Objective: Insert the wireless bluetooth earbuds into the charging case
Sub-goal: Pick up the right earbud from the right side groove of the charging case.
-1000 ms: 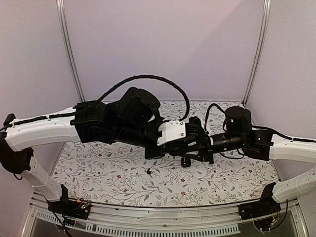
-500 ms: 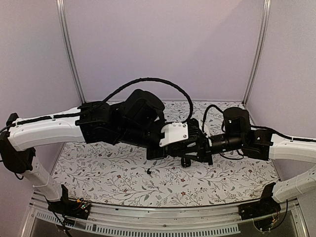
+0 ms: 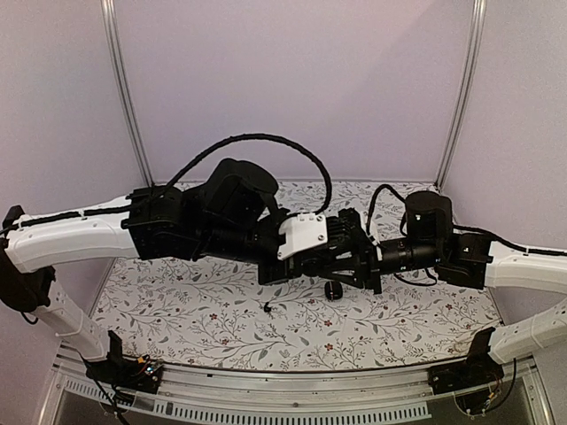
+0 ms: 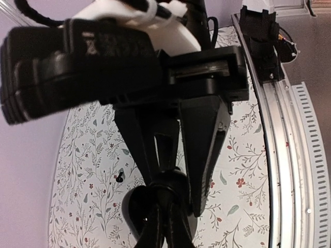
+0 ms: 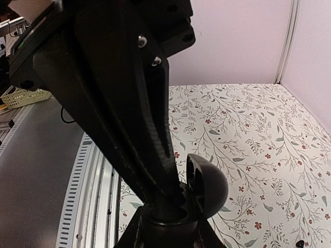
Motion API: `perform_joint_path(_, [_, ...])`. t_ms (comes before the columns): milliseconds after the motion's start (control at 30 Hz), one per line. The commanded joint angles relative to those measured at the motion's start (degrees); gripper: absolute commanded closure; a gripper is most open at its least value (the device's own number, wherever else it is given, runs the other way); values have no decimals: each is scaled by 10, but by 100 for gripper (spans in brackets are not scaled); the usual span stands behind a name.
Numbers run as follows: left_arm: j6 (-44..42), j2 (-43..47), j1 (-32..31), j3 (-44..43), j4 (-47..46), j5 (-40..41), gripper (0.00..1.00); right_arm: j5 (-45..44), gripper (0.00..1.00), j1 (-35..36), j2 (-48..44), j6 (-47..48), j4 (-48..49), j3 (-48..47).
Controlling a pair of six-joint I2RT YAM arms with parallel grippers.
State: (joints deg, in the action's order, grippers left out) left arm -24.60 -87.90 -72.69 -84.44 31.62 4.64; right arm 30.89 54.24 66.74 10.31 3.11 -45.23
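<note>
The black charging case (image 3: pixel 334 290) is held above the mid table with its lid (image 5: pixel 209 188) open and upright. My right gripper (image 5: pixel 170 235) is shut on the case's base from the right. My left gripper (image 4: pixel 180 194) comes from the left, its fingers drawn together and its tips down in the case's open well (image 5: pixel 173 206). Anything between those tips is hidden. One tiny black earbud (image 3: pixel 267 307) lies on the floral table in front of the case. It also shows in the left wrist view (image 4: pixel 120 177) and the right wrist view (image 5: pixel 299 243).
The floral table top (image 3: pixel 177 310) spreads under both arms. A metal rail (image 3: pixel 292 390) runs along the near edge, with black mounts at both corners. Lilac walls close the back and sides.
The left wrist dipped slightly toward the right, then came back up and left. The right gripper and the case stayed almost still.
</note>
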Motion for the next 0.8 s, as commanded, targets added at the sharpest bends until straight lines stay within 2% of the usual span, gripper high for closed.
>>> perform_joint_path(0, [16, 36, 10, 28, -61, -20, 100, -4, 100, 5, -27, -9, 55, 18])
perform_joint_path(300, [25, 46, 12, 44, -90, -34, 100, 3, 100, 5, -44, -20, 94, 32])
perform_joint_path(767, [24, 11, 12, 25, -55, -65, 100, 12, 100, 6, -48, -10, 97, 30])
